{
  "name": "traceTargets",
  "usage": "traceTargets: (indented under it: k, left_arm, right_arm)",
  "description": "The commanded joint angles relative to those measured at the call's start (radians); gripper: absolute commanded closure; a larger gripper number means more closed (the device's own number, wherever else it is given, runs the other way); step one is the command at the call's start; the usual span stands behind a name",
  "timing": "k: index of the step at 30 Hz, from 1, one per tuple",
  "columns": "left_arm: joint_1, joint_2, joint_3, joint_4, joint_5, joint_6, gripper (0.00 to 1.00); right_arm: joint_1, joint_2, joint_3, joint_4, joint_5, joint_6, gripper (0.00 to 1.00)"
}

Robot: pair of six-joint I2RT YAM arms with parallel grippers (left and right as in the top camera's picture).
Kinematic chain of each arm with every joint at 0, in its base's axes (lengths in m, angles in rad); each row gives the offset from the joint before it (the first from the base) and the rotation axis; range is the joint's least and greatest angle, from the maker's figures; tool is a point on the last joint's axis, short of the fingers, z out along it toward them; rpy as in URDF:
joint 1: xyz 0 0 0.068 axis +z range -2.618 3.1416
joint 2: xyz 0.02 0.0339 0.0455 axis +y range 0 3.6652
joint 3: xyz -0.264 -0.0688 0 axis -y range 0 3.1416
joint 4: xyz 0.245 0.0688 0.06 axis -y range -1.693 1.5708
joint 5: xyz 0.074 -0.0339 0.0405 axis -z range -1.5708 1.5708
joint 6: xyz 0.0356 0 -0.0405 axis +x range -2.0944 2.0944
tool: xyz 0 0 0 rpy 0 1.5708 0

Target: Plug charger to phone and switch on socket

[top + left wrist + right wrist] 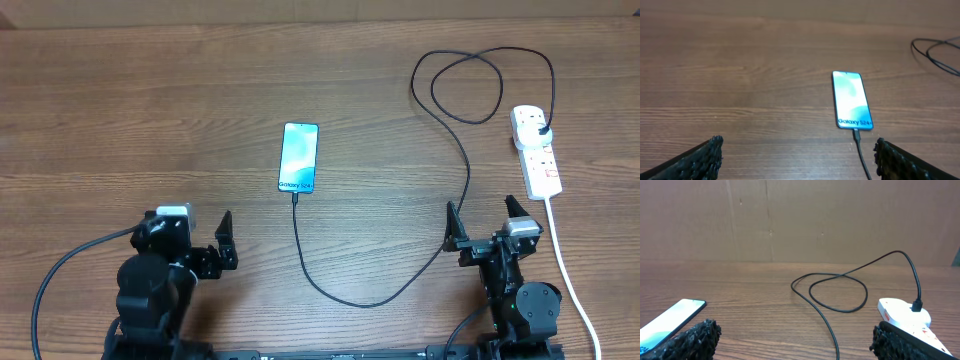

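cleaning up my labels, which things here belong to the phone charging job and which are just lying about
job:
phone
charger
socket with its white cord

not the job:
wooden table
left gripper and right gripper are open, holding nothing

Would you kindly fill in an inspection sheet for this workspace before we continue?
Surface: wooden table, brown grain.
Job's things: phone face up, screen lit; charger tip at the phone's lower edge, seemingly inserted, plug in the socket; switch state unreadable.
Clutter: nothing seen.
Grippers: left gripper and right gripper both open, holding nothing.
Cables: charger loops near the socket; white cord runs toward the table's near edge.
Surroundings: brown board behind the table.
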Motion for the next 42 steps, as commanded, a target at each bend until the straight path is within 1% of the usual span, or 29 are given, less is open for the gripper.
traceTargets:
  k: [1, 6, 9, 11, 17, 21, 28, 37, 42]
  left_arm:
    - [0.001, -0.045, -0.03, 0.026, -0.046, 0.015, 0.0]
    - [0.001, -0.112, -0.093, 0.116, -0.049, 0.015, 0.0]
    - [0.001, -0.18, -0.173, 0.224, -0.057, 0.015, 0.0]
    - [0.001, -0.216, -0.216, 0.263, -0.067, 0.014, 0.0]
    - [0.001, -0.291, -0.287, 0.275, -0.161, -0.056, 0.0]
    - [0.001, -0.33, -0.319, 0.309, -0.203, -0.057, 0.0]
    - [0.001, -0.374, -0.424, 0.479, -0.185, -0.057, 0.0]
    - [0.001, -0.374, -0.505, 0.633, -0.171, -0.056, 0.0]
    - [0.0, -0.374, -0.509, 0.664, -0.134, -0.02, 0.0]
  right_arm:
    - [-0.006, -0.009, -0.01, 0.005, 0.006, -0.001, 0.0]
    - [-0.006, -0.009, -0.01, 0.005, 0.006, -0.001, 0.0]
    - [-0.006, -0.009, -0.01, 0.005, 0.006, -0.001, 0.0]
    - [-0.006, -0.009, -0.01, 0.005, 0.006, -0.001, 0.0]
    - [-0.006, -0.009, -0.01, 0.005, 0.006, -0.001, 0.0]
    - [-0.006, -0.009, -0.01, 0.005, 0.006, -0.001, 0.0]
    - [-0.006, -0.009, -0.01, 0.005, 0.006, -0.001, 0.0]
    - [-0.006, -0.009, -0.01, 0.005, 0.006, -0.001, 0.0]
    - [-0.006, -0.009, -0.01, 0.005, 0.006, -0.001, 0.0]
